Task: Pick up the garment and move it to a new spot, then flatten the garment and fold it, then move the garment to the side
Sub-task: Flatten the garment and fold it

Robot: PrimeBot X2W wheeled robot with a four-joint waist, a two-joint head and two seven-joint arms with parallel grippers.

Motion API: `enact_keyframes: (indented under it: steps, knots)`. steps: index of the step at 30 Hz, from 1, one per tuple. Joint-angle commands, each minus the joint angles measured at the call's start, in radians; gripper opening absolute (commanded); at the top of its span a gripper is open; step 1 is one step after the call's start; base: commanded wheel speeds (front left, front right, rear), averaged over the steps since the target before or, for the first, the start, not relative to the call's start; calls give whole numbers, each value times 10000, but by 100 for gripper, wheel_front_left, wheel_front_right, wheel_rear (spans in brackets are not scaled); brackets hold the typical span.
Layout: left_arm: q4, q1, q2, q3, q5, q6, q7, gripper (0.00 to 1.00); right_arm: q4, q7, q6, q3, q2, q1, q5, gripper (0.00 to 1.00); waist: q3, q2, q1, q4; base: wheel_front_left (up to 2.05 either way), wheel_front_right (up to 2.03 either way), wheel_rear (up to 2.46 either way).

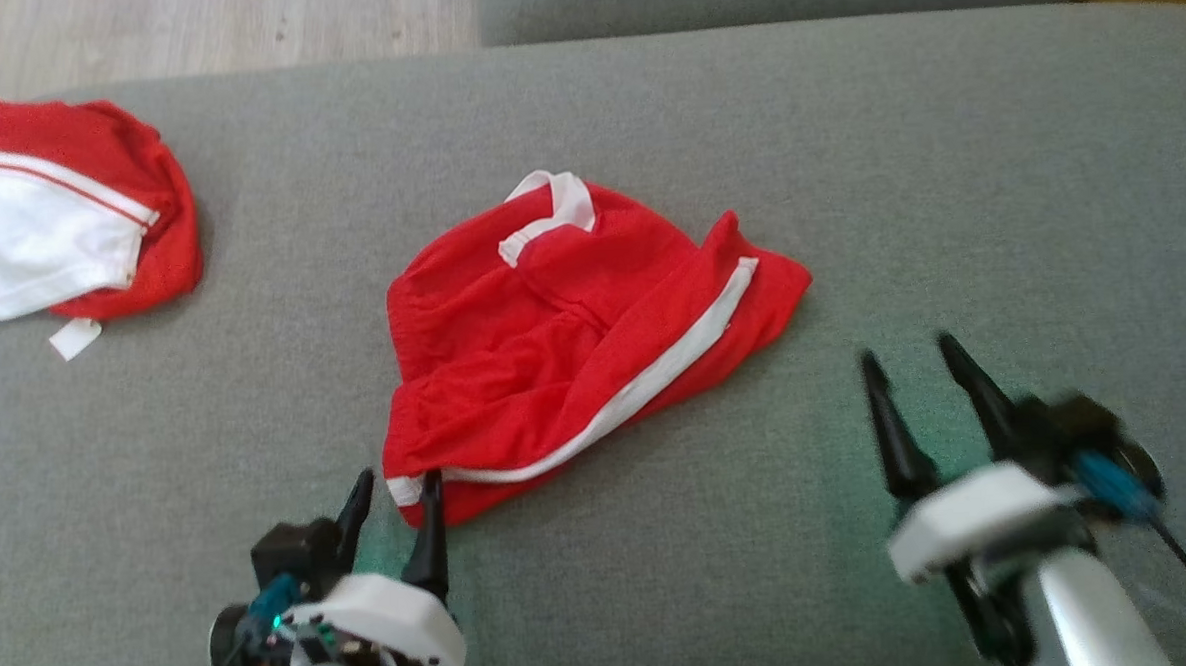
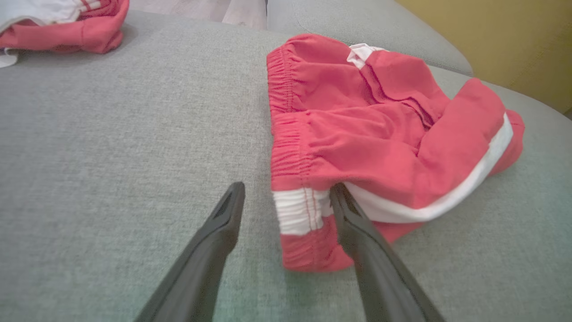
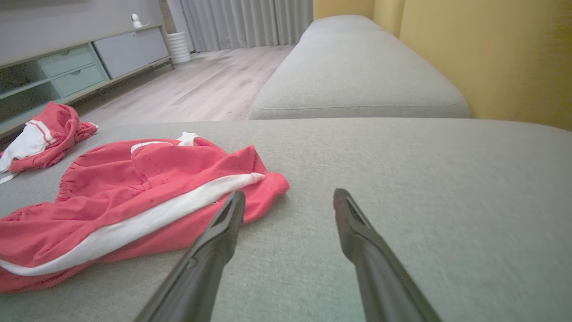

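Crumpled red-and-white fabric shorts lie on grey sofa cushion; left gripper spread astride their waistband corner, right gripper spread nearby.

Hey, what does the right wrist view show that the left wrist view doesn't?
Right wrist: a cabinet, curtains, and the open right hand over bare sofa. Left wrist: the open left hand straddling the waistband corner of the shorts. Both: the shorts, a second garment, the sofa, the yellow wall.
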State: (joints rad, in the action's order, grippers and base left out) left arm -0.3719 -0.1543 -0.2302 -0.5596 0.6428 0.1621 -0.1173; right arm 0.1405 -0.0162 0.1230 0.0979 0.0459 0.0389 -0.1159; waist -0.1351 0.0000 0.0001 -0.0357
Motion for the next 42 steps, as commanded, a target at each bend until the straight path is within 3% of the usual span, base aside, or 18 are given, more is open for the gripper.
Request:
enact_keyframes:
  steps: [1, 2, 4, 13, 20, 34, 36, 37, 39, 42]
  knots:
    - [208, -549, -23, 235, 33, -43, -133, 89, -284, 92, 77, 428, 43, 769, 208, 100, -149, 0, -1, -60, 0, 0, 0]
    - [177, -634, 6, 218, 27, -77, -152, 55, -185, 240, 77, 588, 43, 1004, 346, 100, -228, 0, -1, -86, 0, 0, 0]
    - [99, -802, 69, 173, 5, -145, -194, 1, 124, 572, 77, 908, 126, 1540, 566, 100, -379, 0, -1, -159, 0, 0, 0]
    - [-247, -1271, 372, 47, -109, -314, -670, 0, 2329, 1242, 77, 2077, 1540, 3908, 401, 100, -922, 0, -1, -718, 0, 0, 0]
    - [-456, -1356, 486, 3, -115, -370, -869, 0, 3538, 1251, 77, 3428, 2274, 4887, 521, 100, -1060, 0, -1, -918, 0, 0, 0]
    - [-486, -1442, 463, -32, -134, -357, -1027, 0, 5425, 497, 77, 4778, 1922, 6080, 706, 100, -1245, 0, -1, -977, 0, 0, 0]
    - [-477, -1440, 455, -41, -130, -346, -1032, 0, 5601, 409, 77, 4934, 1834, 6174, 590, 62, -1251, 0, -1, -984, 0, 0, 0]
    - [-471, -1439, 450, -45, -128, -339, -1034, 0, 5683, 376, 77, 5003, 1815, 6222, 537, 49, -1257, 0, -1, -986, 0, 0, 0]
    - [-461, -1440, 441, -59, -124, -332, -1030, 0, 5801, 256, 77, 5097, 1808, 6322, 465, 45, -1272, 0, -1, -996, 0, 0, 0]
    - [-438, -1435, 421, -61, -107, -318, -1036, 0, 5886, 67, 77, 5049, 1764, 6467, 420, 49, -1290, 0, -1, -987, 0, 0, 0]
